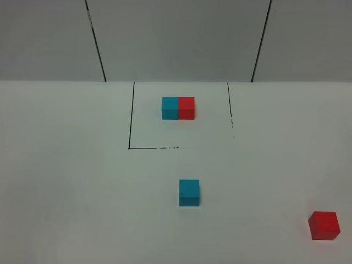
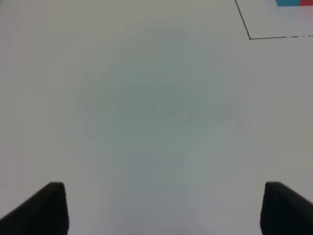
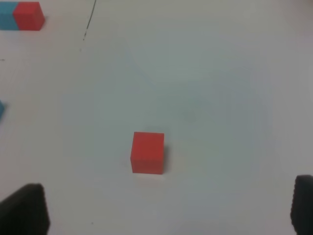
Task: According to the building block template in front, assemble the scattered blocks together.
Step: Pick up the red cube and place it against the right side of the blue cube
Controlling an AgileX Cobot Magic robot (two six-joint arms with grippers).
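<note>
Overhead, the joined cyan-and-red template (image 1: 178, 108) sits at 12 o'clock on the white table (image 1: 66, 181), inside a black outline (image 1: 131, 118). The loose cyan cube (image 1: 189, 192) lies near centre, toward 6 o'clock. The loose red cube (image 1: 324, 225) is well apart at 4 o'clock. The left gripper (image 2: 166, 210) hangs over bare table, jaws spread and empty. The right gripper (image 3: 164, 208) faces the red cube, jaws wide, nothing held. Likely trouble: an off-centre pinch could twist or shove the red cube, and placing it at the cyan cube's 9 o'clock rather than 3 o'clock would reverse the template's order.
</note>
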